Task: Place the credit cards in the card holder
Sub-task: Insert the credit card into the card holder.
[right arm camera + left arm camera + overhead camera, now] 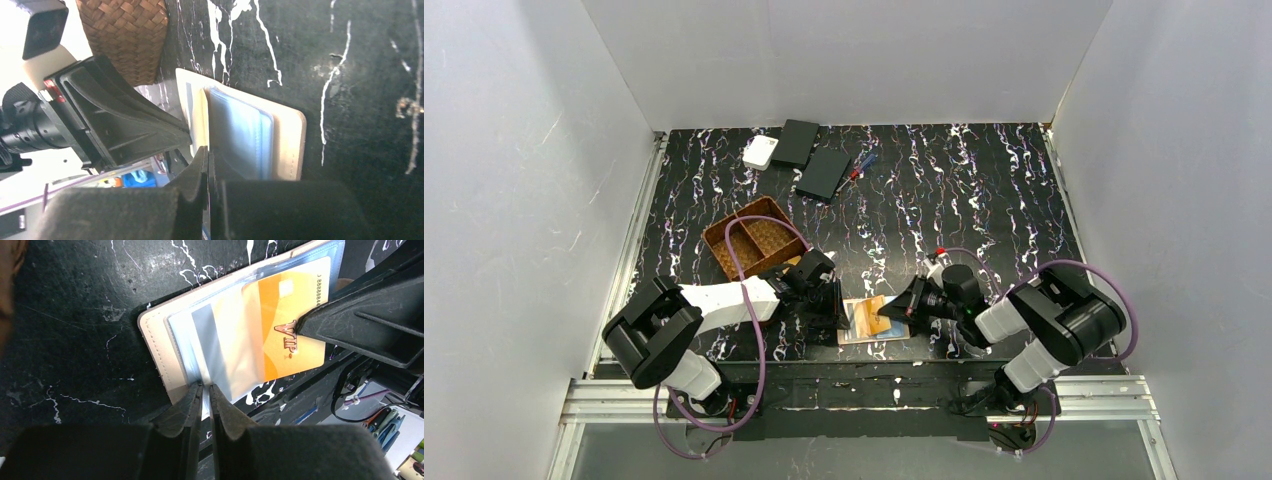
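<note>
Clamping card holder (155, 345) pocket, left claw (205, 386); right claw (207, 150) pinched on credit card (280, 320).

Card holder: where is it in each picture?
Top external: card holder low centre, between both arms' jaws.
Left wrist: card holder centre, open, orange VIP card partly in it.
Right wrist: card holder centre, above the jaws.
Shared landmark: black white-veined table.

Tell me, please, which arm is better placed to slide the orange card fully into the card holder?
Probably right: the right tool grips the orange card, already partly inside the clear sleeve, while the left tool is pinching that sleeve's edge.
</note>
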Robot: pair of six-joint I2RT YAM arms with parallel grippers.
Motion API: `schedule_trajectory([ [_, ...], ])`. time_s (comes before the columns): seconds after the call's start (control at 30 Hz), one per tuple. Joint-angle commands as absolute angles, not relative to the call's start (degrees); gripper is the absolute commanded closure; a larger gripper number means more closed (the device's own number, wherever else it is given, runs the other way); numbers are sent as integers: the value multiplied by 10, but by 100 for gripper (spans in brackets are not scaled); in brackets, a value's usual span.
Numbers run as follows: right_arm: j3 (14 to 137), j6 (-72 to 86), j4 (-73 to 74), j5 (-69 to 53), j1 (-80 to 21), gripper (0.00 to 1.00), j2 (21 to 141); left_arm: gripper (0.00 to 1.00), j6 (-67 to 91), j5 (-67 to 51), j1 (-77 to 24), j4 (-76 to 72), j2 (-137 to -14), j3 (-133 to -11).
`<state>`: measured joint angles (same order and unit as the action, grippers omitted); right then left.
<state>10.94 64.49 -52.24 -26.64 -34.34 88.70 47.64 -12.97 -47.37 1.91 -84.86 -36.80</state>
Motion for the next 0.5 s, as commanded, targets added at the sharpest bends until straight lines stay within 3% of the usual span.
schedule_trajectory([
  [0.0,91,703,-650,-257,-348,99,915,90,473,-120,-479,54,-848,-352],
  [0.23,113,617,-535,-250,-365,98,889,90,470,-121,-480,59,-841,-356],
  [0.47,189,421,-203,-213,-363,74,789,86,453,-110,-481,100,-812,-378],
])
